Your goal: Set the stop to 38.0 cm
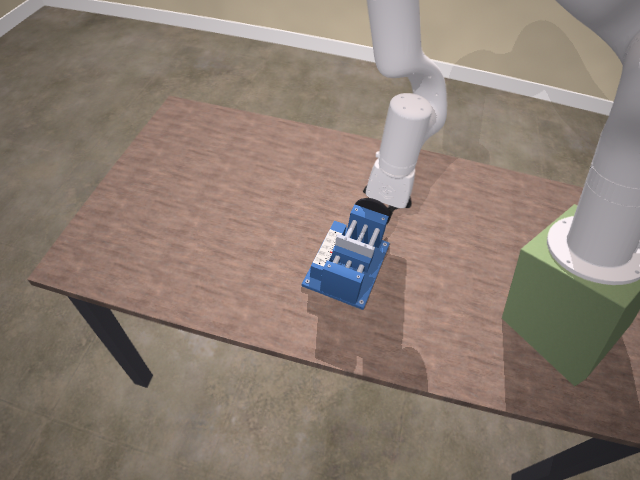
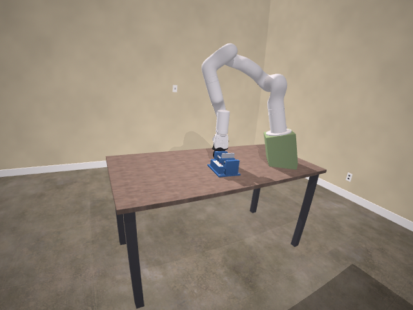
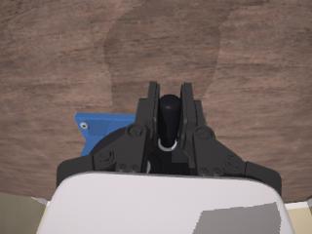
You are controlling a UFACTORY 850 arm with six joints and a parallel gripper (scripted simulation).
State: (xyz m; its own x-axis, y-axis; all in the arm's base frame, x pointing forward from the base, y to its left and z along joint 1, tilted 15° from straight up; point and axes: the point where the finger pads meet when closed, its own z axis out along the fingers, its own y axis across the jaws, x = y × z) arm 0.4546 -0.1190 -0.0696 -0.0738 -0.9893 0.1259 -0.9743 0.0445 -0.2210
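Table (image 1: 206,217): brown wood top on dark legs; it carries everything else.
Pedestal (image 1: 558,310): green block at the table's right end, with the arm's round flange on top.
Arm (image 2: 218,90): 1 white 6-joint arm, arched up from the pedestal and coming down almost vertically at the far end of the fixture.
Fixture (image 1: 343,286): blue block near the middle of the table, with 3 grey rods running along it between 2 end walls.
Stop (image 1: 355,249): grey bar lying across the 3 rods, about midway along them.
Scale (image 1: 325,250): white strip along the fixture's left side with small marks; the figures are too small to read, so the stop's present setting cannot be told.
Handwheel (image 1: 373,205): dark disc at the fixture's far end, right under the wrist and mostly hidden by it.
Crank knob (image 3: 170,117): black rounded pin standing off the handwheel, seen between the 2 dark fingers in the wrist view.
Gripper (image 3: 170,105): narrow, closed firmly on the crank knob, a finger touching each side.
Step in hand: cranking the handwheel to drive the stop along the rods; release not yet done.
Next move: judged from this, it calls for carrying the knob round the wheel's axis with the grip kept, until the stop meets the 38.0 mark, then opening the fingers and lifting straight off.
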